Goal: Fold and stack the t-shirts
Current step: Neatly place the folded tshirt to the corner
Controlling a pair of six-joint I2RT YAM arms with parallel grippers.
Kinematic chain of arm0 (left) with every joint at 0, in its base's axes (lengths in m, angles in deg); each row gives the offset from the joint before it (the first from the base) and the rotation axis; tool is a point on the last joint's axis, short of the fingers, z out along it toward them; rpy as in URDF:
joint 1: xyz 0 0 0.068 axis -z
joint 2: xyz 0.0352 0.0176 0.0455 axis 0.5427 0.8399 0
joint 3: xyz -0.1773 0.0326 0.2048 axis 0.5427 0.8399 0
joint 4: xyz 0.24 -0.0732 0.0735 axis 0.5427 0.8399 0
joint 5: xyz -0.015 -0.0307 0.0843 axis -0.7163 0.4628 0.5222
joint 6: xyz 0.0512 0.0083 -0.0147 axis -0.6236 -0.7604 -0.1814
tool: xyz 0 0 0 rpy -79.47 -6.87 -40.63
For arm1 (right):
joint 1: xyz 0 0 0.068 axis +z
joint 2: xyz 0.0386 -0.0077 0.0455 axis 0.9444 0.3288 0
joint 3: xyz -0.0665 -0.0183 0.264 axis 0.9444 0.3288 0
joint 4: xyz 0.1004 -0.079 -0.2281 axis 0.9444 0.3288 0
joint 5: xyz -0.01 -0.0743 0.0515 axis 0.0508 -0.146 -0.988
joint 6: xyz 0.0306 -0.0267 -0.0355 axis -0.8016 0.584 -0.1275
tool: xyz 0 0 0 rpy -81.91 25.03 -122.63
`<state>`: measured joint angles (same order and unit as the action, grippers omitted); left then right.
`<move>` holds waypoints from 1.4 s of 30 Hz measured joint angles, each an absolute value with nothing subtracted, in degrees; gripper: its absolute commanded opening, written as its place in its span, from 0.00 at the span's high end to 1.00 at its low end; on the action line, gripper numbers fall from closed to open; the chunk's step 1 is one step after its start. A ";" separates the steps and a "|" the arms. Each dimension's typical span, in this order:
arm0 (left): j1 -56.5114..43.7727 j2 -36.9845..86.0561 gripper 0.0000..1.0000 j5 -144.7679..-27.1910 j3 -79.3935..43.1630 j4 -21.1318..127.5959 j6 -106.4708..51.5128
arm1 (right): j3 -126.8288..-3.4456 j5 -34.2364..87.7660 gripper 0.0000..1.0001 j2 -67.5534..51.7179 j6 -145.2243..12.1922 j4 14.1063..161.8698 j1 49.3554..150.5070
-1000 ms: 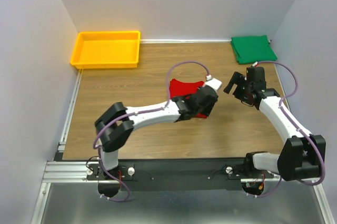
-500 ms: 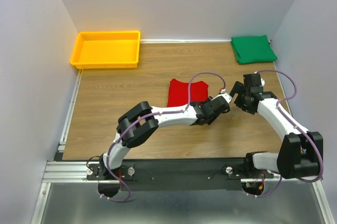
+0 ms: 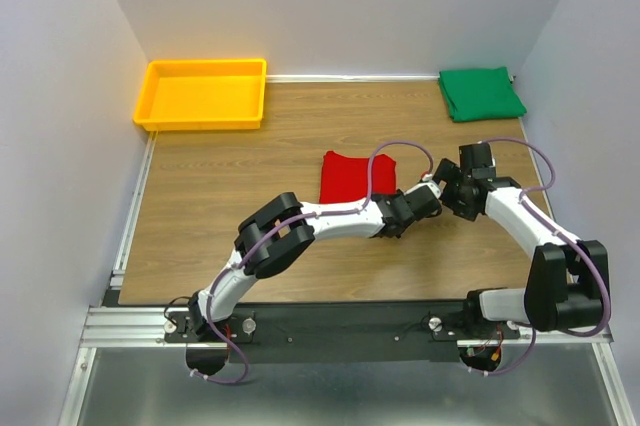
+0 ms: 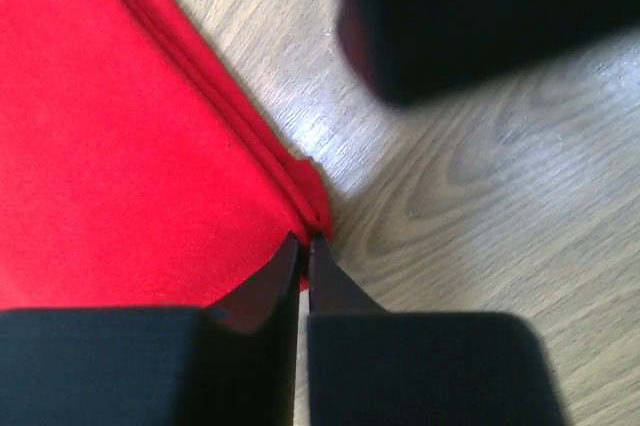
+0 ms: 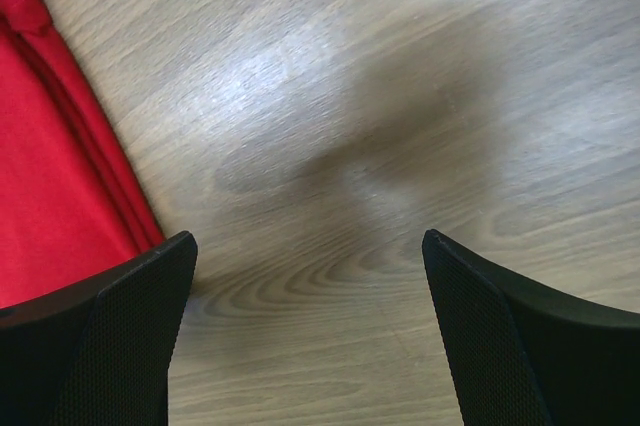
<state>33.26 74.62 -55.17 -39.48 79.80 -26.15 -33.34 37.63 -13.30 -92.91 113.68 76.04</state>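
Note:
The red t-shirt [image 3: 352, 176] lies folded near the middle of the table. My left gripper [image 3: 405, 208] is at its near right corner. In the left wrist view the left gripper [image 4: 304, 243] has its jaws pressed almost together, pinching that corner of the red t-shirt [image 4: 120, 146]. My right gripper [image 3: 447, 194] hovers just right of it. It stands wide open [image 5: 310, 276] over bare wood, with the red t-shirt's edge [image 5: 50, 176] beside its left finger. The green t-shirt [image 3: 482, 93] lies folded at the far right corner.
A yellow tray [image 3: 205, 118] stands at the far left corner. The two grippers are close together. A dark shape [image 4: 480, 16], apparently the right gripper, fills the top of the left wrist view. Walls close in the table on the left, back and right.
My left arm has come down onto the red t-shirt's near right corner, and its jaws have closed there. The right gripper has come in towards the left one.

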 measured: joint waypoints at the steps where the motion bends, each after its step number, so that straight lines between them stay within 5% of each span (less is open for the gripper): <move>1: 33.26 74.73 1.00 -55.17 -39.72 80.05 -26.13 | -32.97 36.73 0.00 -13.28 -92.89 113.09 76.04; 11: 32.06 69.46 1.00 -57.10 -32.93 78.17 -24.67 | -28.55 23.79 0.00 -12.38 -95.56 103.93 75.38; 21: 29.04 62.58 1.00 -61.84 -28.51 75.96 -23.03 | -19.87 -1.73 0.00 0.71 -111.99 69.46 74.07; 31: 28.80 62.14 1.00 -63.33 -28.07 75.13 -22.61 | -20.49 -9.47 0.09 10.26 -118.68 55.78 75.01; 35: 28.67 62.05 1.00 -63.63 -28.07 74.71 -22.28 | -22.74 -9.97 0.19 13.30 -118.77 54.29 77.72; 37: 28.69 62.03 1.00 -64.00 -28.07 74.67 -22.24 | -23.92 -10.02 0.34 14.88 -118.62 53.98 79.10; 40: 28.67 62.03 1.00 -64.57 -28.07 74.71 -22.20 | -24.51 -9.01 0.61 15.71 -117.17 55.27 79.78; 42: 28.69 62.03 0.95 -64.94 -28.07 74.69 -22.11 | -25.42 -6.76 0.89 15.69 -114.92 59.36 79.93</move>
<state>28.69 62.03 -64.94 -28.07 74.69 -22.11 -25.42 -6.76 15.69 -114.92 59.36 79.93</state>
